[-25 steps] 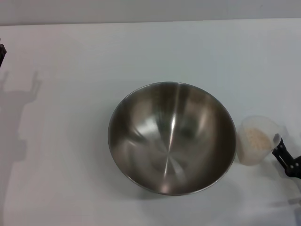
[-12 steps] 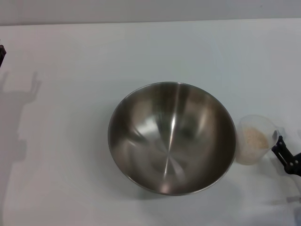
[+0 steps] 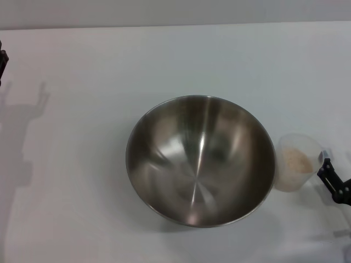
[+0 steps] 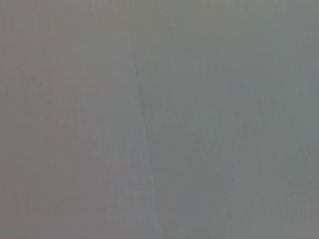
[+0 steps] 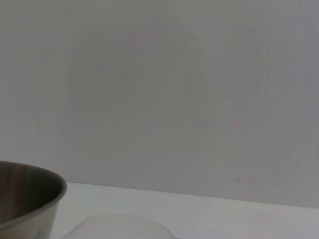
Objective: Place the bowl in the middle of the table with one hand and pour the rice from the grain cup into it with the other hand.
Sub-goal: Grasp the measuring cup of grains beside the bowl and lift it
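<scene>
At table point(image 3: 82, 219) centre, bowl point(image 3: 200, 160) upright, steel inside bare. Just right of its rim, grain cup point(image 3: 296, 161) with rice point(image 3: 296, 159) heaped inside, right gripper point(image 3: 329, 178) at the cup's right side, grip impossible to judge. Far left edge, a sliver of left gripper point(image 3: 2, 61), clear of everything, fingers unreadable.

Along the far side of the scene we see a plain grey wall point(image 3: 164, 11), a narrow band running from left to right. On the left we see a soft grey shadow point(image 3: 24, 126), tall and uneven. The right wrist view shows a bare grey wall point(image 5: 159, 89). The left wrist view shows only a flat grey surface point(image 4: 224, 124), crossed by one thin dark line point(image 4: 142, 104).
</scene>
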`<state>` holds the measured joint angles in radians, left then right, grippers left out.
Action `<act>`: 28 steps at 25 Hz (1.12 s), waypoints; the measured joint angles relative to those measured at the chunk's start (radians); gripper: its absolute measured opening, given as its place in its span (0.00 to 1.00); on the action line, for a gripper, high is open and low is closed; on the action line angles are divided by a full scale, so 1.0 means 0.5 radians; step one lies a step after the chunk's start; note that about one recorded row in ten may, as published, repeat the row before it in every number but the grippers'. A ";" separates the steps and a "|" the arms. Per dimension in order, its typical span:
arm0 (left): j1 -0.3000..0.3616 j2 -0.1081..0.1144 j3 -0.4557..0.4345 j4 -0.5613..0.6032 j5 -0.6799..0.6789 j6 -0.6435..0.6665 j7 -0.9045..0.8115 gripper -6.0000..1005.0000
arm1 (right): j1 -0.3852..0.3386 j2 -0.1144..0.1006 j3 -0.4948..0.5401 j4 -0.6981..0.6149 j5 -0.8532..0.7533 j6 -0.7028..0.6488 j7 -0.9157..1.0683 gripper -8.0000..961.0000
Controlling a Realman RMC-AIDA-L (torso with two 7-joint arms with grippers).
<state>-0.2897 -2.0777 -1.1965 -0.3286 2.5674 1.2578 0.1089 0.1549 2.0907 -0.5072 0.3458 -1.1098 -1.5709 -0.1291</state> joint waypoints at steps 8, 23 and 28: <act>-0.004 0.002 0.001 -0.002 0.002 0.000 0.000 0.82 | -0.003 0.000 0.014 0.011 -0.017 -0.006 -0.002 0.86; 0.003 0.002 0.006 0.007 0.008 -0.011 0.000 0.82 | 0.005 0.000 0.018 0.011 -0.017 -0.015 -0.004 0.86; 0.003 0.002 0.023 0.010 0.007 -0.012 0.000 0.82 | 0.006 0.000 0.017 0.014 -0.017 -0.003 0.002 0.85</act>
<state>-0.2883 -2.0770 -1.1847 -0.3235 2.5707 1.2518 0.1089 0.1578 2.0908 -0.4985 0.3530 -1.1183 -1.5726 -0.1281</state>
